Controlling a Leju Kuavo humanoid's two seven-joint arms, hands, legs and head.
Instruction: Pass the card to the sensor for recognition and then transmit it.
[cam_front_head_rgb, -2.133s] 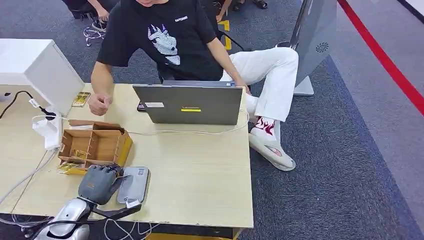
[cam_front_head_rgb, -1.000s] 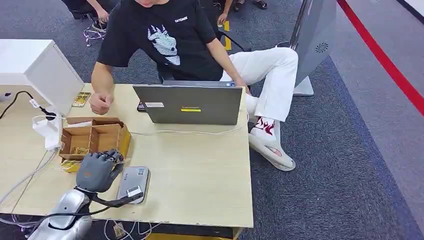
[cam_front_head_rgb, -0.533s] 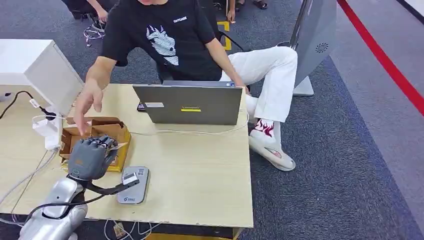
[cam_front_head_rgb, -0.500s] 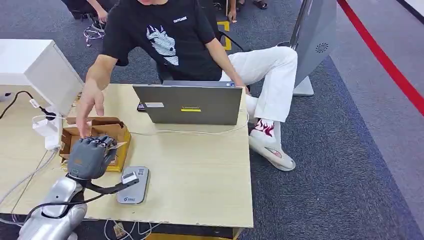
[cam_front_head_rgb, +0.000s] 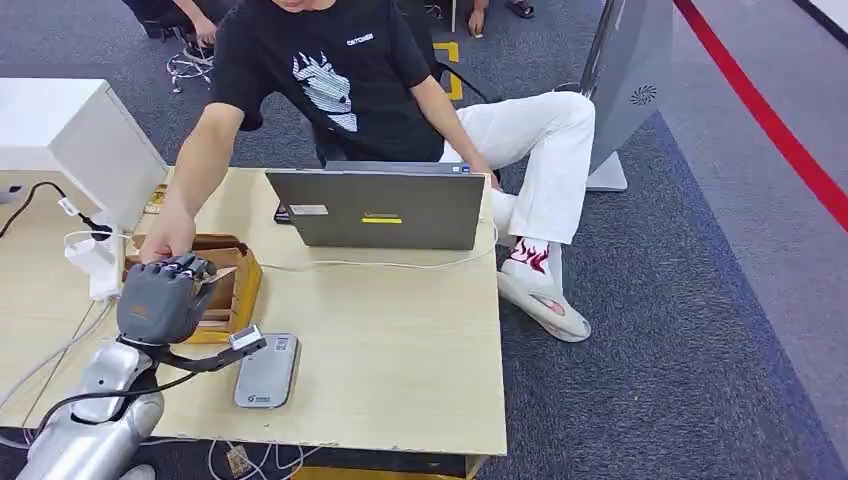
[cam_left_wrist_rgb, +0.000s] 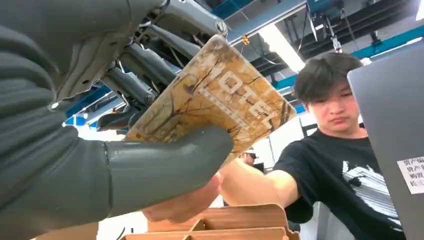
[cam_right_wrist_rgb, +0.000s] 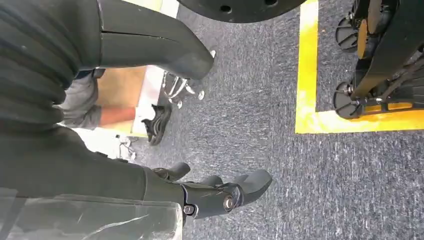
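One grey card reader (cam_front_head_rgb: 266, 371) lies flat near the table's (cam_front_head_rgb: 400, 350) front edge. Just behind it, the left hand (cam_front_head_rgb: 158, 300) hovers over one cardboard box (cam_front_head_rgb: 238, 285), pinching one brown patterned card (cam_left_wrist_rgb: 217, 102) between thumb and fingers. A person's hand (cam_front_head_rgb: 165, 243) reaches to the robot's fingertips. One laptop (cam_front_head_rgb: 378, 208) stands farther back. The right hand (cam_right_wrist_rgb: 200, 192) hangs above carpet, fingers loosely apart, holding nothing.

The card (cam_left_wrist_rgb: 220, 102) is brown and gold (pale lettering across its face), tilted, pinched in the left hand (cam_front_head_rgb: 160, 298). The grey sensor (cam_front_head_rgb: 266, 370) lies flat on the tabletop (cam_front_head_rgb: 400, 340).
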